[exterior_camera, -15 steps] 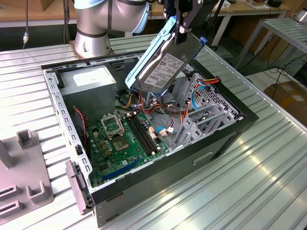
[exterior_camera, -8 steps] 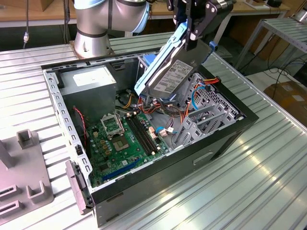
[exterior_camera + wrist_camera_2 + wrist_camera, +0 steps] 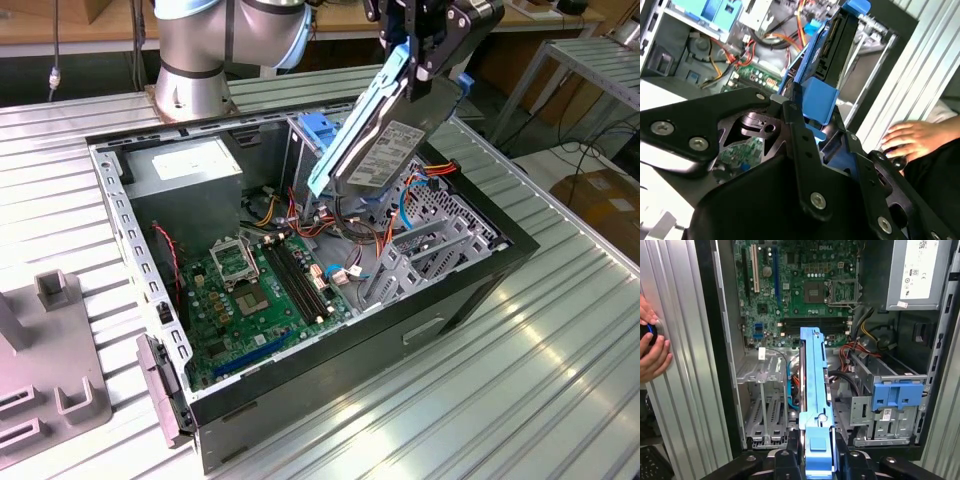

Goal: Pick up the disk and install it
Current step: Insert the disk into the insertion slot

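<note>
The disk point(image 3: 375, 150), a dark flat drive with a white label and blue side rails, hangs tilted above the open computer case point(image 3: 400, 320), over its cable-filled middle. My gripper point(image 3: 425, 55) is shut on the disk's upper end, its black fingers clamping the blue rail. In the first wrist view the disk point(image 3: 812, 385) is seen edge-on as a long blue rail reaching from my gripper point(image 3: 817, 450) toward the motherboard. In the second wrist view the disk point(image 3: 832, 45) extends away from my gripper point(image 3: 817, 130), with the blue tab between the fingers.
Inside the case lie the green motherboard point(image 3: 255, 290), the grey power-supply box point(image 3: 190, 170), orange and red cables, a metal drive cage with a blue handle point(image 3: 897, 395) and an empty metal bay point(image 3: 765, 405). A person's hand point(image 3: 650, 345) rests beside the case. A grey fixture point(image 3: 50, 340) stands at the exterior view's left.
</note>
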Robot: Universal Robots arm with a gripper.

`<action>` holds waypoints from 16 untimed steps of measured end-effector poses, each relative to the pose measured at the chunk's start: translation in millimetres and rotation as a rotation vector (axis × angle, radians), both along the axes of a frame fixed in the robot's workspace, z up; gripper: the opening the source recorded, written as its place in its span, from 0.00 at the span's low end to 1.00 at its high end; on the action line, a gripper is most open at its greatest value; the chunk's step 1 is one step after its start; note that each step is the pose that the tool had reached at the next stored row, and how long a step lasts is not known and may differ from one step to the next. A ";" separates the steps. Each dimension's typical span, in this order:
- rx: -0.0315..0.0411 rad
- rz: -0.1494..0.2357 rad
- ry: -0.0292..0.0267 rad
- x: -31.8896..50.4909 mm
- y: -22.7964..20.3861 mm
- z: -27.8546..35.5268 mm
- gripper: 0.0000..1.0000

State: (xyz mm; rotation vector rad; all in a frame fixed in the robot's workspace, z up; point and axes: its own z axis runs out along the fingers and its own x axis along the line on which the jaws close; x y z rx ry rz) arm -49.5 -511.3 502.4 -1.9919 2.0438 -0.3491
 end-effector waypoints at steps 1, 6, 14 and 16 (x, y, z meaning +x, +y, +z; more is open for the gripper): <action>0.0001 0.003 -0.0170 0.1 -0.1 -0.2 0.37; -0.0005 0.006 -0.0520 2.8 -3.8 -1.2 0.37; -0.0012 0.007 -0.0729 4.5 -22.4 -3.6 0.37; -0.0011 0.009 -0.0974 4.6 -25.7 -3.8 0.37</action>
